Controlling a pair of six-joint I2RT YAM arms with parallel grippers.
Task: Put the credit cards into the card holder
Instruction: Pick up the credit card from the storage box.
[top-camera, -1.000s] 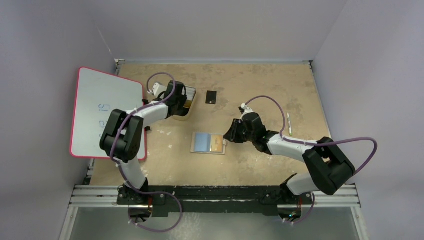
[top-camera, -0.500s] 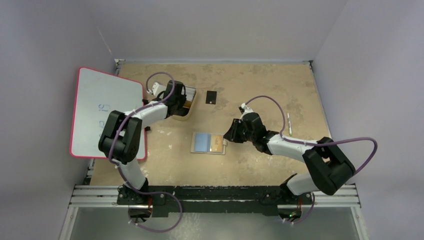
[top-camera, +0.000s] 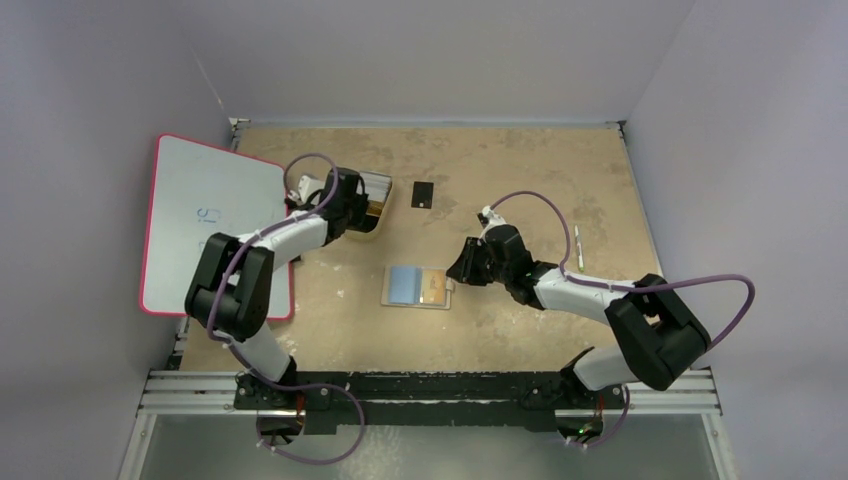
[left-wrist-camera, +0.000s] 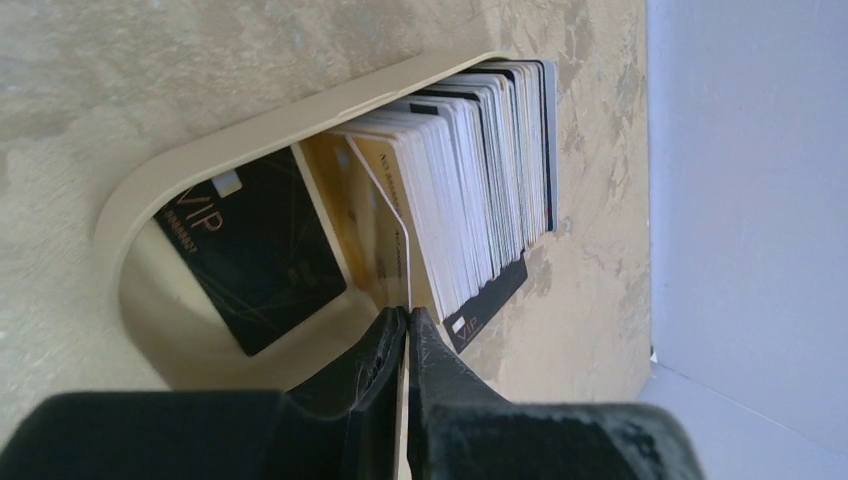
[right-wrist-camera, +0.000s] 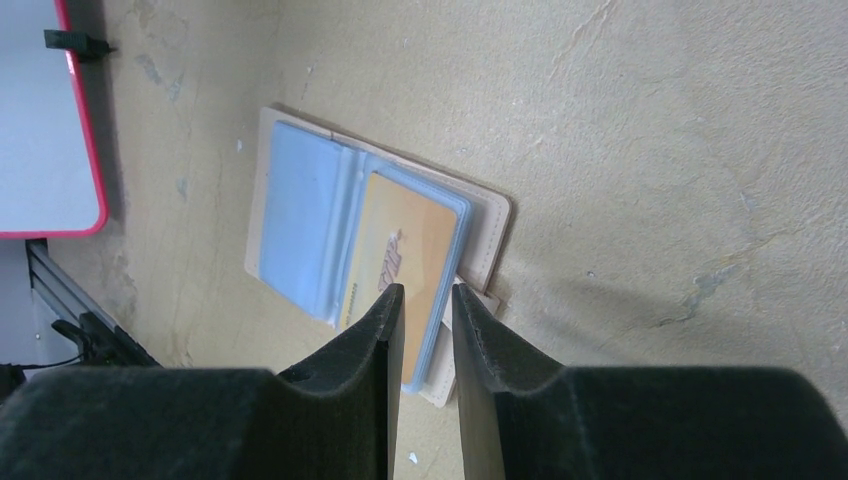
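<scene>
Left hand: the left hand (left-wrist-camera: 405, 325) reaches into the yellow tray (left-wrist-camera: 290, 120), its fingers pressed together on the thin edge of a gold card (left-wrist-camera: 393, 222) at the near end of the stack.
Stack of cards: the stack of cards (left-wrist-camera: 480, 170), mostly pale, stands on edge in the tray, packed close together.
Black VIP card: the black VIP card (left-wrist-camera: 255, 250) lies flat on the tray floor, beside the stack.
Tray: toward the far left of the worktop (top-camera: 520, 170), just beside the right edge of the whiteboard (top-camera: 205, 220).
Right hand: the right hand (right-wrist-camera: 425, 300) hovers at the right edge of the card holder, fingers partly apart with nothing between them.
Card holder: the card holder (top-camera: 417, 286) lies open and flat near the middle of the worktop, blue-grey pockets up.
Orange-gold card: the orange-gold card (right-wrist-camera: 405, 245) sits in the holder's right-hand pocket.
Lone black card: the lone black card (top-camera: 423, 194) lies flat on the worktop between the tray and the far edge's middle, apart from both.
</scene>
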